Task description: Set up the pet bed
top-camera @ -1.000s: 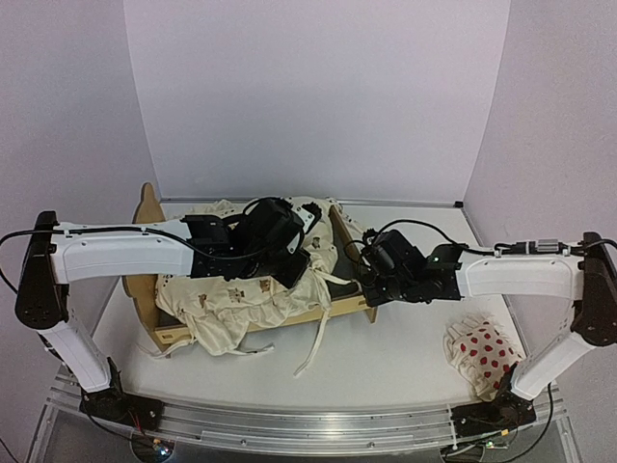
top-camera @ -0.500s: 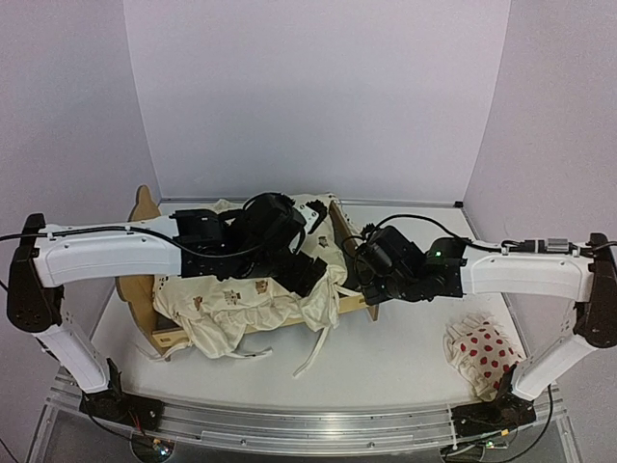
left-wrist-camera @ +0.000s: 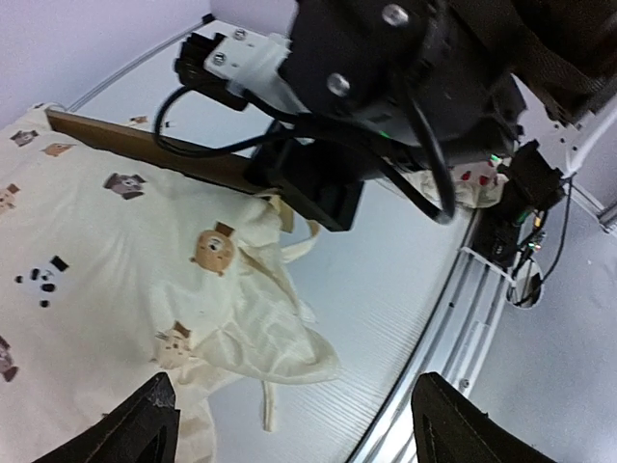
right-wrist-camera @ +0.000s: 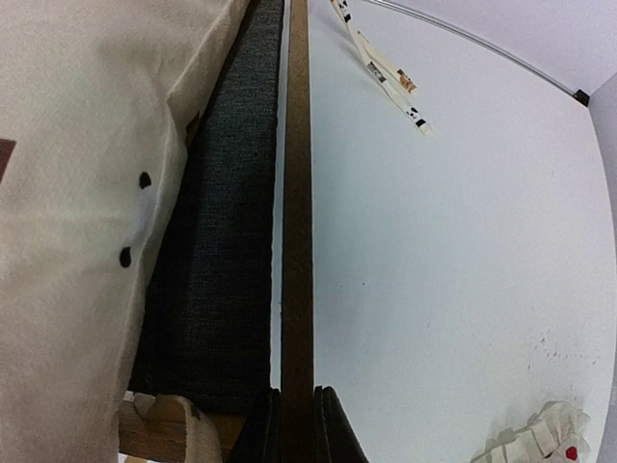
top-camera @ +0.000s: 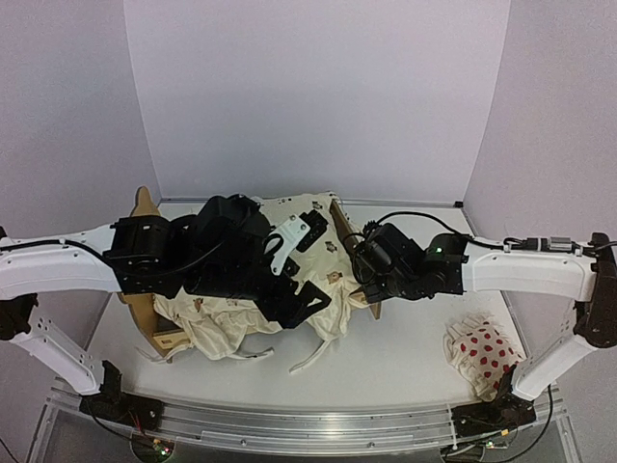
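Scalloped plywood pet bed [top-camera: 145, 207] sits toward the table's [top-camera: 405, 357] left edge, crumpled cream cushion [left-wrist-camera: 116, 260] heaped in it. The right gripper [right-wrist-camera: 297, 424] pinches its thin flat end board; left gripper [left-wrist-camera: 299, 429] gapes wide above the cloth

Walls: back wall [top-camera: 308, 96], left wall [top-camera: 58, 116] and right wall [top-camera: 564, 116], all plain pale lilac, closing in a booth | Tabletop [top-camera: 405, 357]: smooth, white, matte, meeting the back wall at a thin grey strip [top-camera: 405, 203] | Near edge: ribbed silver metal rail [top-camera: 308, 426] | Light: soft, even, faint shadows
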`<state>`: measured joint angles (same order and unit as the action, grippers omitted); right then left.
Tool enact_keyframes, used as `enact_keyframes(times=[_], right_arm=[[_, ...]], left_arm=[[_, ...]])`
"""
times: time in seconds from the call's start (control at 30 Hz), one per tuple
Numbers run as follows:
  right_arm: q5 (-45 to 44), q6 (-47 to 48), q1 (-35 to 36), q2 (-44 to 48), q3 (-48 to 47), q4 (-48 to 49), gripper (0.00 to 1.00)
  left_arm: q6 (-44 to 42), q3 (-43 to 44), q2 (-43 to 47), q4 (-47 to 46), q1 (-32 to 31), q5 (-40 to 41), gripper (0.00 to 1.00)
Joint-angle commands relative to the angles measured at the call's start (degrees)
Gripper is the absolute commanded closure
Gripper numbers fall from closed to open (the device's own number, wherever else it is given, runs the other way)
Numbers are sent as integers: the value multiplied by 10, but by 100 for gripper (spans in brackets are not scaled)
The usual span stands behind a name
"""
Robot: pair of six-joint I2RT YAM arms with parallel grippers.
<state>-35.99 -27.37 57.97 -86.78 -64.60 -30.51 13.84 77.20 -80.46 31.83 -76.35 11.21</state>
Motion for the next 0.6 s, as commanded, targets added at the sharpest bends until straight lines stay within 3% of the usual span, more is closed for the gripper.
enact_keyframes(times=[0.0,0.23,0.57], right_arm=[[-48,-10,6,26,-51,-11,100],[-40,-38,7,27,-75,-48,100],[-29,-64,7,29,-78,-63,100]], left_arm=[[16,-90,16,-57,-5,-60,18],[43,-232,3,-224,-6,-72,19],[-1,-367,-91,-567,-16,12,31]])
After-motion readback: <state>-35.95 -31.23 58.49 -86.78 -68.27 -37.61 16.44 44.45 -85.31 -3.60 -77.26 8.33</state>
